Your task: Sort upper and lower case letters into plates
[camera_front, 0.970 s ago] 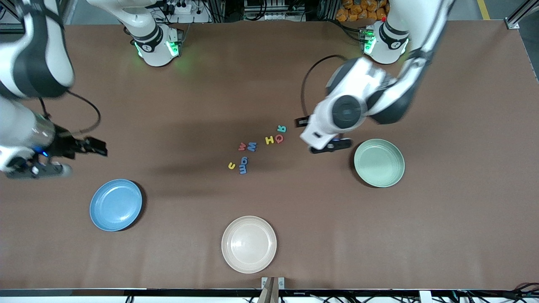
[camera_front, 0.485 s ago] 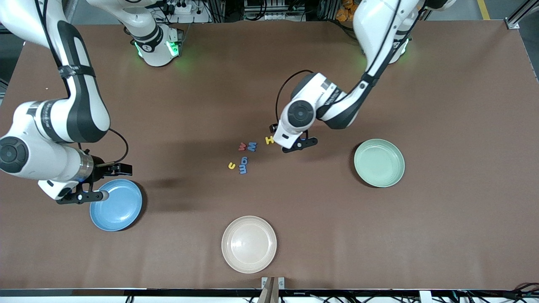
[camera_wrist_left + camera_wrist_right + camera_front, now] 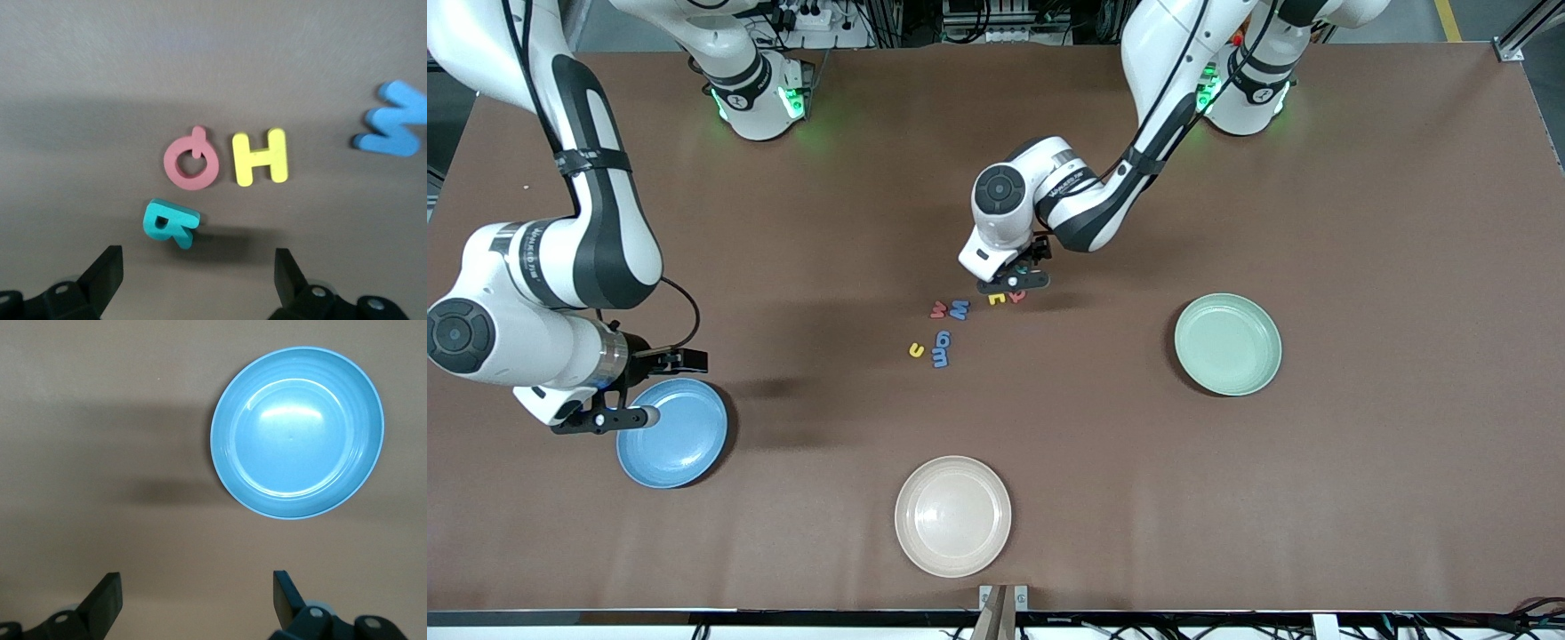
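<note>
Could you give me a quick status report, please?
Left gripper open over small foam letters. Right gripper open beside round blue plate. Pale green round plate holds nothing. No obstruction.

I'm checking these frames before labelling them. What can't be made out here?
- Front view: the left gripper overhangs the teal foam letter R and partly covers the red foam letter Q.
- Left wrist view: the blue foam letter W is cut by the frame edge and blurred.
- Right wrist view: only the blue round plate shows; no letters.
- Front view: the stacked blue foam letters are too small to read.
</note>
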`<state>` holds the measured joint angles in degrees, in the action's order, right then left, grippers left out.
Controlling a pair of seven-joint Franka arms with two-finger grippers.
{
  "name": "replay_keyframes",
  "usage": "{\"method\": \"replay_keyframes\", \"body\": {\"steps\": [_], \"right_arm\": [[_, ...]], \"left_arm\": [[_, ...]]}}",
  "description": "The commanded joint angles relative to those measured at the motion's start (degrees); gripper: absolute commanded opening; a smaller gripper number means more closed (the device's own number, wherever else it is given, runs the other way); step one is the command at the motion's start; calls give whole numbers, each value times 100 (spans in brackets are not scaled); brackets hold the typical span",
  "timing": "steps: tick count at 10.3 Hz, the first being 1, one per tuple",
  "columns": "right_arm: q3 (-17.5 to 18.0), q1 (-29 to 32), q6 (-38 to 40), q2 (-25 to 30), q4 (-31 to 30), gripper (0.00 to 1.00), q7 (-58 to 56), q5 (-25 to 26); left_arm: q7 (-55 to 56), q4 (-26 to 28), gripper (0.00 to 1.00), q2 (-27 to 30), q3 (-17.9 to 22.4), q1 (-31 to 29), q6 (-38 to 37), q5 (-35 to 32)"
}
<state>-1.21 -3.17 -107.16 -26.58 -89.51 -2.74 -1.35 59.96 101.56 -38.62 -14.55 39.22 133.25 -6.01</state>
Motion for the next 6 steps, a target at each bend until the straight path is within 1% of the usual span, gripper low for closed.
{"method": "replay_keyframes", "body": {"steps": [1,3,6], "right_arm": [[33,44,2,-110,83,100,54,-32],[33,44,-68,-119,83,100,63,-32],[33,36,-77,-128,83,100,63,-32]], "left_arm": [[25,495,100,135,40,-19,411,-574],[-80,585,100,83,31,-46,430,-1006],[-336,541,100,74,31,-63,430,-1069]]}}
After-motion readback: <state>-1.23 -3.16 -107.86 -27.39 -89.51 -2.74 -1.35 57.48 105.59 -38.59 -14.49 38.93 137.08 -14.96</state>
